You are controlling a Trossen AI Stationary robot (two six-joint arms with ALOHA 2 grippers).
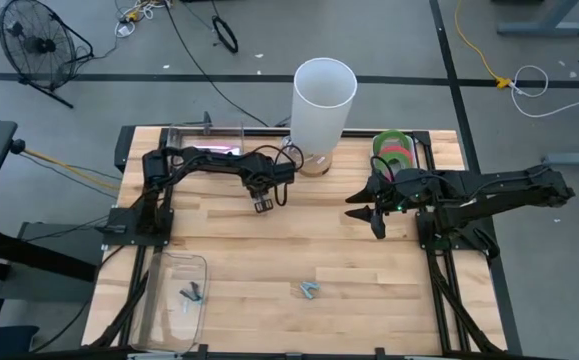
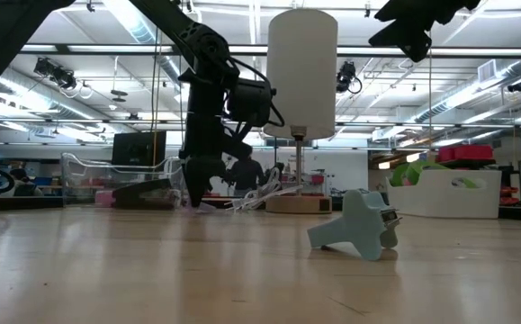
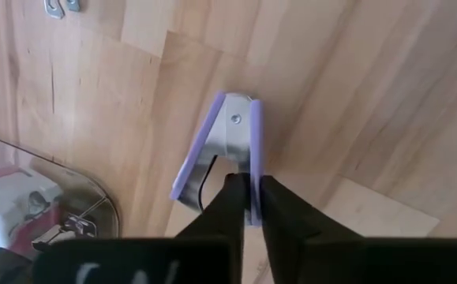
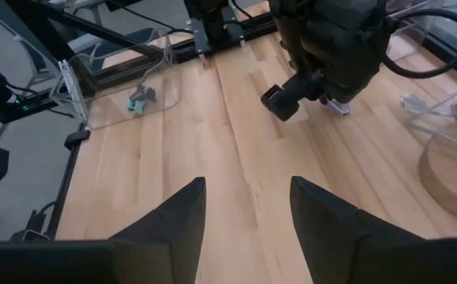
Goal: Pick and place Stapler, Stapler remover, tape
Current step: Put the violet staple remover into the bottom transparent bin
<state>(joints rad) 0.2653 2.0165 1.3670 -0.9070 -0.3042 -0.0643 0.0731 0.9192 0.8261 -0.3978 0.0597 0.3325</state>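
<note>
While your left gripper (image 3: 248,201) pinches one purple arm of the staple remover (image 3: 220,154) on mid-desk (image 1: 269,260), jaws nearly shut, remover pointing straight ahead, your right gripper (image 1: 374,210) hovers half-open, empty.

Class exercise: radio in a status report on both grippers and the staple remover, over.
Left gripper shut on purple staple remover, at table level. Right gripper open, empty, raised over table. Nothing in the way.
</note>
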